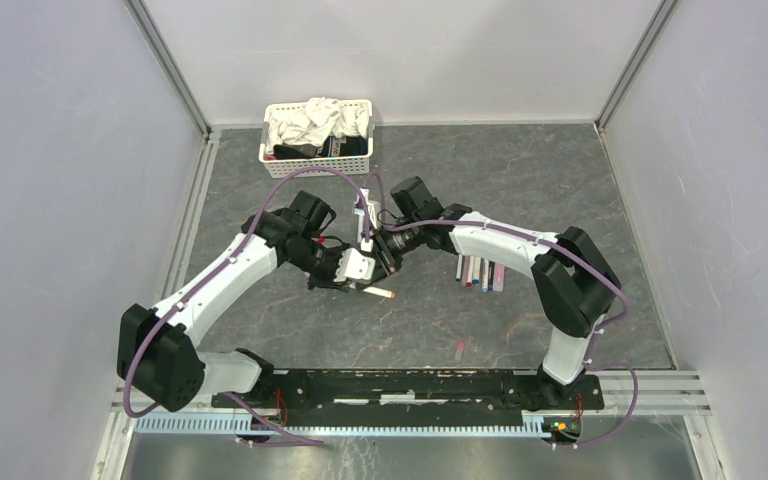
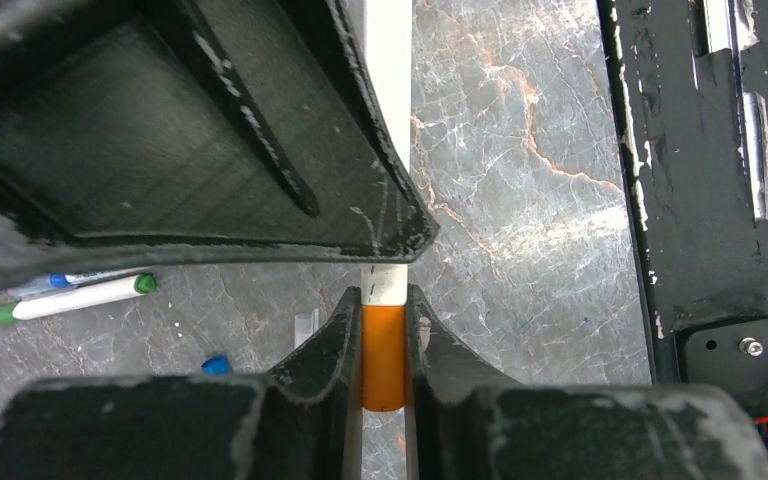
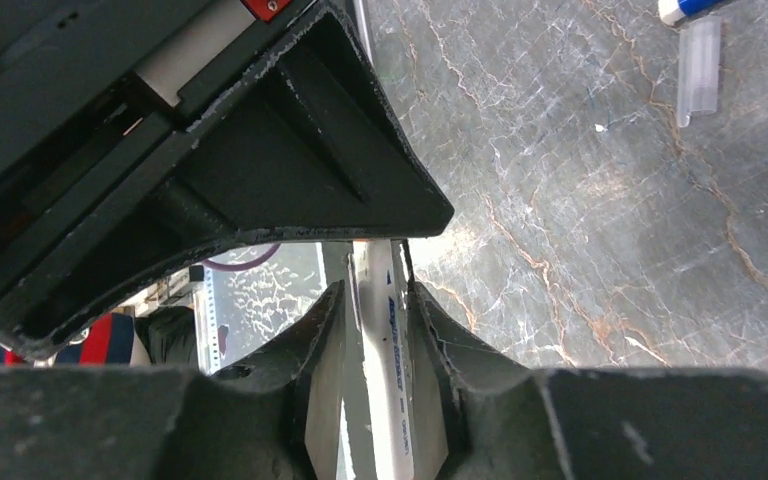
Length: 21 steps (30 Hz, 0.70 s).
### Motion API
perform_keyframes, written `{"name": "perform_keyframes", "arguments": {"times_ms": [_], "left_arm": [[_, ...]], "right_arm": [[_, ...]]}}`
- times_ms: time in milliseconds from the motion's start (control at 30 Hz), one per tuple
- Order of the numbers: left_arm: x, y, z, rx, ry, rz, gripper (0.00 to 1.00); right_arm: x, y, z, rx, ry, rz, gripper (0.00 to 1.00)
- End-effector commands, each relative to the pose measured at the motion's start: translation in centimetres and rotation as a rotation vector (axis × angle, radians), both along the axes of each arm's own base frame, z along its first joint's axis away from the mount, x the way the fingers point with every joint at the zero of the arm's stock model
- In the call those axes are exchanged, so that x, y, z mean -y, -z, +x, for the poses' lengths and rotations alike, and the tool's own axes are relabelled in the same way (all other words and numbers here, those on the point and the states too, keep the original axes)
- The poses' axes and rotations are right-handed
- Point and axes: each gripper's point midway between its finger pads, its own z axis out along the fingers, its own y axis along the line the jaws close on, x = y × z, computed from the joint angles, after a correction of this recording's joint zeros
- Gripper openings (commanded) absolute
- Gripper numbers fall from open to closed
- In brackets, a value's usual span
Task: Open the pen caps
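Left wrist view: left gripper (image 2: 385, 275) nearly closed, pinching the orange cap (image 2: 383, 355) (short plastic cylinder) between its left and right fingers; the thin white pen barrel (image 2: 388, 120) runs straight on from the cap, away from the camera; behind, on the grey marble-pattern table (image 2: 520, 180), lie a white pen with green ends (image 2: 60, 301), a blue-tipped pen (image 2: 55, 281) just beside it, a loose small blue cap (image 2: 216, 365) and a clear cap (image 2: 305, 325); none of these loose bits can be made out from above. Right wrist view: right gripper (image 3: 385, 262) sits round a white barrel with blue print (image 3: 388, 350) that lies between its left and right fingers; a gap shows between the two fingers, cannot tell whether it is clamped or only cradled; the orange cap is hidden here. Top view only gives the layout: left gripper (image 1: 358, 268) and right gripper (image 1: 388, 250) meet tip to tip mid-table; a white stick with a red-orange end (image 1: 380, 292) pokes out just below them, held or lying, cannot tell; a row of white-barrelled marker pens (image 1: 482, 272) lies to the right under the right forearm; a small pink cap (image 1: 459, 349) lies alone nearer the bases; a white slotted plastic basket (image 1: 315, 158) of cloths stands at the far edge.
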Motion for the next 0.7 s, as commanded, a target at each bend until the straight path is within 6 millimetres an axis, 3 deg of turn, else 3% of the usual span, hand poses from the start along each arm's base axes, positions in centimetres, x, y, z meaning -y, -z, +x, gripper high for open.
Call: {"name": "perform_keyframes", "arguments": {"times_ms": [0, 100, 233, 267, 433, 667], "left_arm": [[0.5, -0.8, 0.7, 0.049, 0.030, -0.019, 0.05], [0.5, -1.0, 0.8, 0.051, 0.029, -0.015, 0.04], [0.1, -0.9, 1.0, 0.059, 0.031, 0.009, 0.02], [-0.1, -0.8, 1.1, 0.067, 0.029, 0.022, 0.02], [-1.9, 0.0, 2.9, 0.124, -0.003, 0.118, 0.02], [-7.9, -0.4, 8.3, 0.184, -0.127, 0.202, 0.02]], "right_arm": [[-1.4, -0.3, -0.5, 0.007, -0.046, 0.041, 0.33], [-1.7, 0.2, -0.8, 0.001, -0.060, 0.028, 0.30], [-1.4, 0.6, -0.6, 0.018, -0.045, 0.004, 0.02], [-1.2, 0.8, -0.5, 0.025, -0.040, -0.007, 0.00], [1.7, 2.3, -0.4, 0.040, -0.011, -0.076, 0.00], [6.6, 5.5, -1.6, 0.064, 0.030, -0.202, 0.00]]}}
